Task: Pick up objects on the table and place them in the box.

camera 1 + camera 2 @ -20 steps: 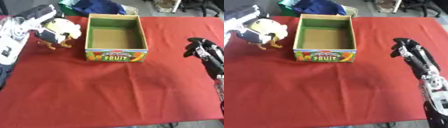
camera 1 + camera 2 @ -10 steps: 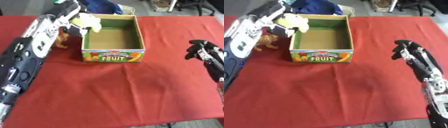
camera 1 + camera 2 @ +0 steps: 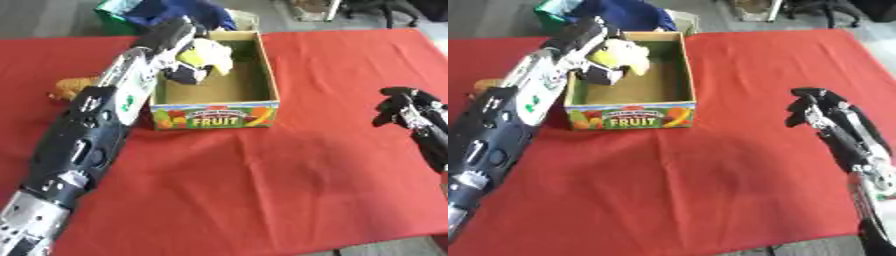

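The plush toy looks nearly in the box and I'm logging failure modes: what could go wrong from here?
1. The plush toy hangs over the fruit box, just inside its left rim, held by the left hand; released now, it might catch the wall and tip outside.
2. The left forearm runs alongside the box and could nudge it on withdrawal.
3. An orange object lies behind that arm and may get swept.

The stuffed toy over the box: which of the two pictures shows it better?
The left eye view: the stuffed toy, held by the left hand over the box, shows more of its yellow and white body. In the right eye view the arm hides more of it.
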Action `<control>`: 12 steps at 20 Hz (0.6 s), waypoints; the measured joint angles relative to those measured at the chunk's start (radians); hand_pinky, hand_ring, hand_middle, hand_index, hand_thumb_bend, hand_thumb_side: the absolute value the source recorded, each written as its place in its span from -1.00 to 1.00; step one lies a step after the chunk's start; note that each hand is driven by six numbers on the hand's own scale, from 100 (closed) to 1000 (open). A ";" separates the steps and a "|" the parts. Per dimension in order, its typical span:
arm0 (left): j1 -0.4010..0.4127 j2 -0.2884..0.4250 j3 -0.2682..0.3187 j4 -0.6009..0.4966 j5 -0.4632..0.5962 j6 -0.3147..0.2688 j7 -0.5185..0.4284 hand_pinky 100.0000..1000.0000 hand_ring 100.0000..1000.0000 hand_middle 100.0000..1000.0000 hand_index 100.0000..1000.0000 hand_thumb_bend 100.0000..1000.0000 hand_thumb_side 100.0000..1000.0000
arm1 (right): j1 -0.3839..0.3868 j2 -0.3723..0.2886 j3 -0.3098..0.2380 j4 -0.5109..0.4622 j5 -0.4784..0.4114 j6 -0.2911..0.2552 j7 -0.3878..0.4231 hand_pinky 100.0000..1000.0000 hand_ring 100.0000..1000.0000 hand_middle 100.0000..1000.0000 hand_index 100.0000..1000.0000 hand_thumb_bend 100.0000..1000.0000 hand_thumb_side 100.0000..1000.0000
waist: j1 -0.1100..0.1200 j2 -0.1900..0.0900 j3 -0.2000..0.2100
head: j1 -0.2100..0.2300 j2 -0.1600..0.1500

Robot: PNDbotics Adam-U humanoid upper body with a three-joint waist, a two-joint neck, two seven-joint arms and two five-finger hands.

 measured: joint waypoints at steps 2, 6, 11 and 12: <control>0.000 -0.011 0.000 0.023 -0.019 -0.010 0.026 0.20 0.03 -0.06 0.32 -0.55 -1.00 | -0.004 0.000 0.002 0.000 0.000 0.000 0.003 0.04 -0.05 -0.01 0.49 -1.00 0.08 | 0.002 0.001 -0.007 | 0.001 0.000; 0.002 -0.019 0.000 0.057 -0.077 -0.008 0.041 0.25 0.15 0.06 0.41 -0.46 -0.96 | -0.005 0.000 0.002 0.000 0.000 0.000 0.004 0.04 -0.05 -0.01 0.49 -1.00 0.08 | 0.003 0.003 -0.012 | 0.001 -0.001; 0.011 -0.019 0.007 0.077 -0.139 0.021 0.053 0.52 0.56 0.52 0.64 0.43 -0.13 | -0.005 0.000 0.002 0.000 0.000 0.001 0.005 0.04 -0.05 -0.01 0.49 -1.00 0.09 | 0.004 0.004 -0.014 | 0.001 -0.001; 0.013 -0.019 0.008 0.077 -0.144 0.024 0.058 0.54 0.57 0.53 0.65 0.49 -0.09 | -0.005 0.000 0.002 0.000 0.000 0.001 0.005 0.04 -0.05 -0.01 0.49 -1.00 0.09 | 0.004 0.004 -0.014 | 0.001 -0.001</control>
